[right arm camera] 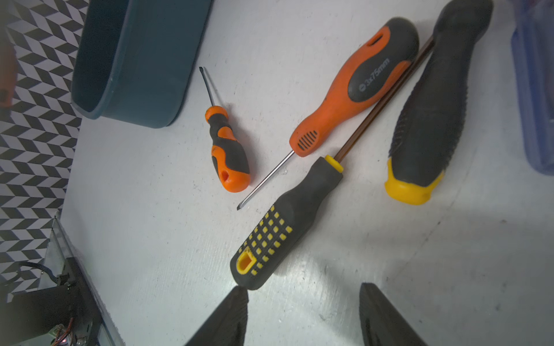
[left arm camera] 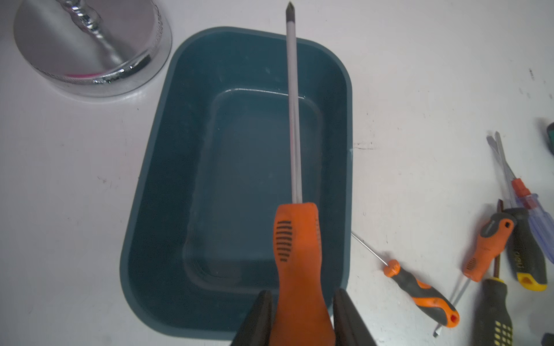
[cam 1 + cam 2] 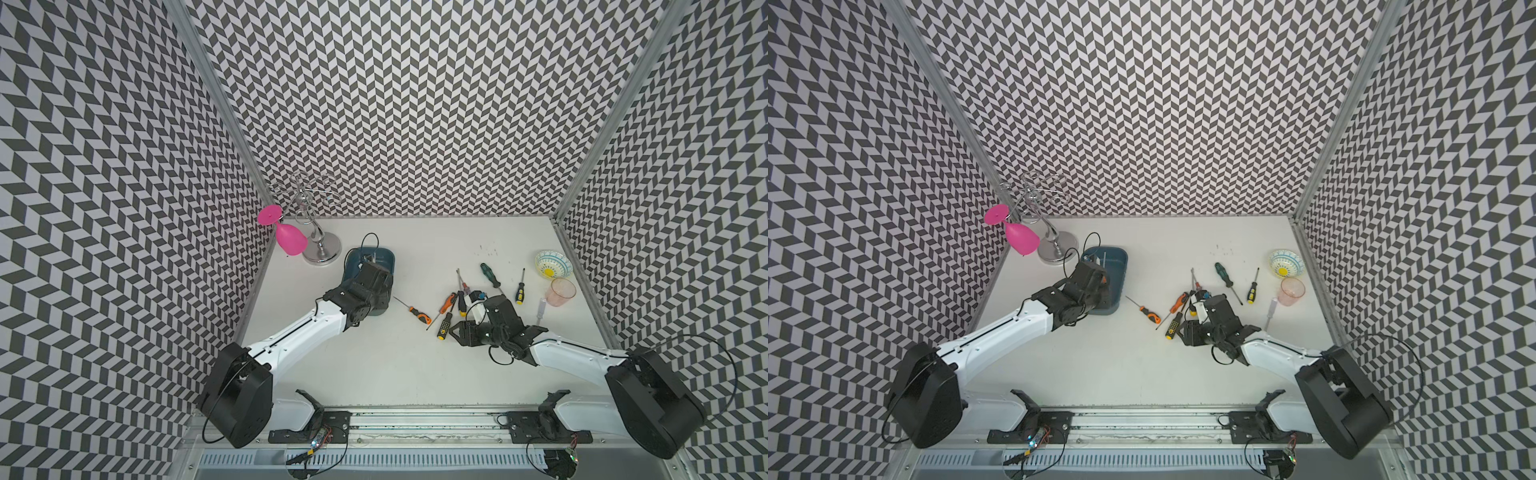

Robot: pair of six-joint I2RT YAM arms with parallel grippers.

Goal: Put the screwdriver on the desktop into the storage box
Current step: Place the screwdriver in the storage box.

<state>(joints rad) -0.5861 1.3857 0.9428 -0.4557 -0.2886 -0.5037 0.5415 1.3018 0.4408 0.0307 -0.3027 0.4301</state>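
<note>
While left gripper (image 2: 302, 293) clamps its handle, screwdriver (image 2: 295, 239) axis: along storage box (image 2: 156, 179), above it.
Right gripper (image 1: 302, 287): parted, empty.

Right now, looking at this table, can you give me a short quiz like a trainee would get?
1. True or false: the left gripper holds an orange-handled screwdriver above the storage box.
2. The right gripper is: A) shut on a tool; B) open, empty; C) out of sight.
3. What colour is the goblet hanging from the chrome rack?
Key: 1 true; 2 B; 3 pink.
</note>
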